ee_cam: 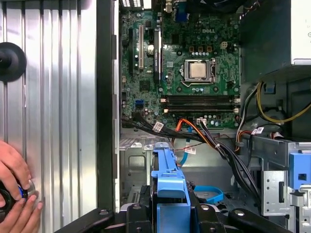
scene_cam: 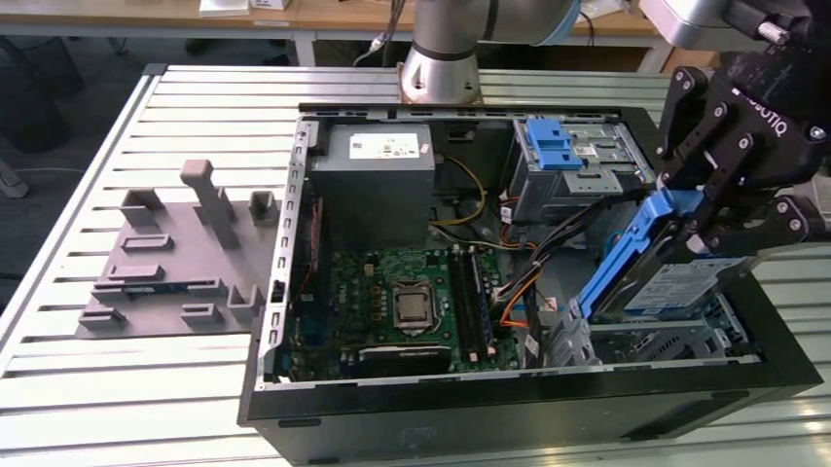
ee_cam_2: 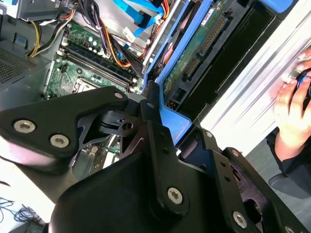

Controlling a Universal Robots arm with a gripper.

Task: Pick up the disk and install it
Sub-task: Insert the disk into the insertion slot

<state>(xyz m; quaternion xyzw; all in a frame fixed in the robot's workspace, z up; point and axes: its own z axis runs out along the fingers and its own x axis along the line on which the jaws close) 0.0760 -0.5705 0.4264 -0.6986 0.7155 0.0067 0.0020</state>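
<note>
**Pincer clamped on the disk above the open case**

Black links of my pincer (ee_cam_2: 163,124) sit closest in both wrist views, and its two fingers are drawn in tight on the blue bracket of the disk (ee_cam_2: 194,53). In the first wrist view the pincer (ee_cam: 170,211) grips that bracket from both sides, with the disk (ee_cam: 167,179) running away from the lens toward the motherboard (ee_cam: 194,73).

In the exterior view I hold the disk (scene_cam: 668,287) on edge, not flat. Its long axis slants from my pincer (scene_cam: 727,233) down toward the exterior view's left. The upper end is at my fingers. The lower end dips inside the computer case (scene_cam: 520,418), just above the silver bay in the corner at the exterior view's right. The white-and-blue label faces the exterior camera, and the green circuit side shows in the second wrist view.

Deeper in the case stands a silver cage with a blue latch (scene_cam: 571,161), and beside it a grey box with a white sticker (scene_cam: 370,161). Orange and black cables (ee_cam: 194,128) run between the motherboard and the bay.

The case lies open on a slatted metal bench (scene_cam: 130,389), which also carries a grey fixture plate (scene_cam: 169,263) at the exterior view's left. A person's hand (ee_cam: 12,194) rests on the bench outside the case wall.
</note>
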